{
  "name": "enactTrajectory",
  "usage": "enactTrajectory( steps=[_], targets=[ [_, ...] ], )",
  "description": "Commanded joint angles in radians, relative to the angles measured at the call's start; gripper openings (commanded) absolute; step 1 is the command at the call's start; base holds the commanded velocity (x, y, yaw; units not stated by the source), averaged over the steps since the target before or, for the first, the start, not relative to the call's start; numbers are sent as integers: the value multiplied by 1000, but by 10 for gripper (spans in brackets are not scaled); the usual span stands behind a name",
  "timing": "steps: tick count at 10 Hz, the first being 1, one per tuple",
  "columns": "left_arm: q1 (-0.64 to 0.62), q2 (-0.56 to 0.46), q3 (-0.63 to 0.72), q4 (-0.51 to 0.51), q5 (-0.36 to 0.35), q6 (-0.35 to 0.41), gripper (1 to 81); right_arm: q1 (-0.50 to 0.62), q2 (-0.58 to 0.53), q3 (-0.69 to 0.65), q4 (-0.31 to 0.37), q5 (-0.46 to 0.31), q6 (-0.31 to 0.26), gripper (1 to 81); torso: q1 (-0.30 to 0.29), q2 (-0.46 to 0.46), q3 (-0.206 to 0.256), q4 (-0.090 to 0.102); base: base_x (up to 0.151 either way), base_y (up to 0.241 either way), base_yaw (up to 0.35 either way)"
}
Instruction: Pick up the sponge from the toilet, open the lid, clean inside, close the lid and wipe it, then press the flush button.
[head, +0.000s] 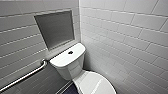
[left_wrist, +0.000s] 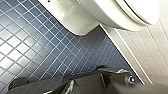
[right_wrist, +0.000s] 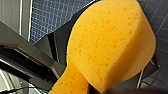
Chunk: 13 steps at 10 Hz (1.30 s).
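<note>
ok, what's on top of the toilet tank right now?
The flush button, dark and round, sits mid tank top. The sponge is not there: right wrist view has it close up over blue floor tiles. The tank's inside is covered by that top.

The toilet (head: 67, 65) is glossy white, its flush button (head: 70, 52) dark. The sponge (right_wrist: 107, 45) is orange-yellow, speckled with darker pores. The floor (left_wrist: 30, 50) shows blue square tiles with pale grout; the wall tiles (head: 125, 37) are white, brick-laid.

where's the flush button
Head view, left of centre: the flush button sits mid tank top, below the grey wall niche, right of the grab bar.
</note>
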Motion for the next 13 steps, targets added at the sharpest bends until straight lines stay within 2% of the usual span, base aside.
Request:
enactTrajectory(
  steps=[1, 2, 3, 5, 6, 9, 10, 11, 12, 13],
  targets=[
    [-102, -4, -8, -58, 50, -5, 811, 2, -42, 14, -28, -60, -5, 10, 0, 0, -47, 0, 0, 0, 0],
    [-110, 4, -8, -64, 50, -5, 811, 3, -43, 15, -28, -60, -6, 10, 0, 0, -65, 0, 0, 0, 0],
    [-121, 12, -8, -64, 52, -5, 811, 5, -43, 17, -28, -57, -6, 10, 0, 0, -29, 0, 0, 0, 0],
    [-145, 32, -9, -78, 58, -5, 811, 9, -43, 18, -28, -57, -6, 10, 1, 0, -53, 0, 0, 0, 0],
    [-160, 44, -12, -92, 58, -5, 811, 9, -43, 18, -28, -58, -6, 10, 1, 0, -56, -38, 0, 0, 0],
    [-191, 79, -12, -116, 58, -5, 811, 11, -40, 14, -28, -58, -6, 10, 1, 0, -55, -96, 0, 0, 0],
    [-199, 94, -12, -136, 58, -5, 811, 12, -40, 14, -29, -58, -6, 10, 1, 0, -55, -63, 0, 0, 0],
    [-207, 108, -12, -145, 58, -5, 811, 14, -39, 14, -28, -58, -6, 10, 1, 0, -55, -84, 0, 0, 0],
    [-213, 128, -12, -161, 56, -5, 811, 16, -37, 9, -28, -57, -5, 10, 1, 0, -55, -94, 0, 0, 0],
    [-219, 148, -20, -188, 56, -5, 811, 16, -31, 0, -28, -57, -5, 10, 1, 0, -55, -95, 0, 0, 0]
  ],
)
